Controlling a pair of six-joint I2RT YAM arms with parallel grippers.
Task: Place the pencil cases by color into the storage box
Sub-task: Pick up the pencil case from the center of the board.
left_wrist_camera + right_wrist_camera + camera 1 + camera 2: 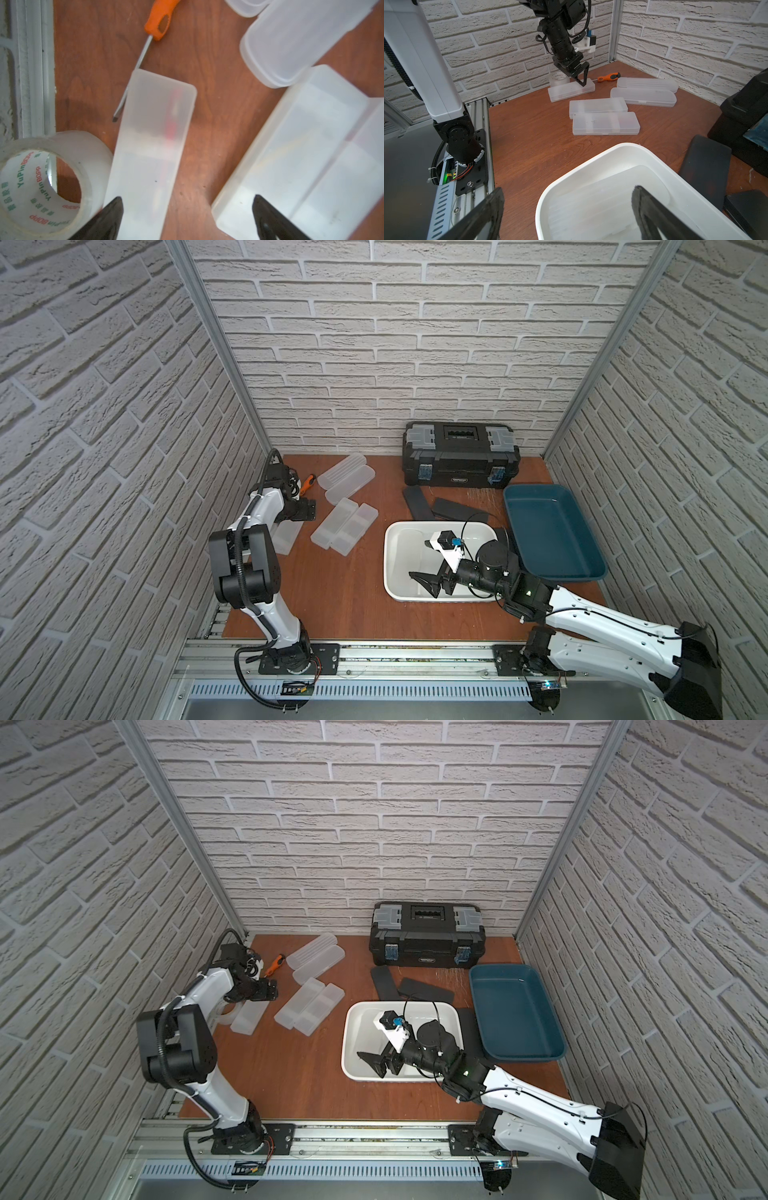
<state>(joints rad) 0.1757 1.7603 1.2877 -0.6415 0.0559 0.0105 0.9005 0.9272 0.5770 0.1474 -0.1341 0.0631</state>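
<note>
Left fingers (581,83) spread wide, poised over a frosted pencil case (153,133) beside the tape roll (87,149), gripping nothing. Right fingers (428,585) released, above the white bin (602,160) (one ribbed frosted case (602,199) lies inside). Four more frosted cases (604,122) and the black cases (417,502) lie on the desk (332,593).

Orange screwdriver (160,18), tape roll (41,182), black toolbox (459,458)

White arm shells (602,622), black joints (245,568), black right gripper (422,585) (ribbed cable hoses (397,64))
</note>
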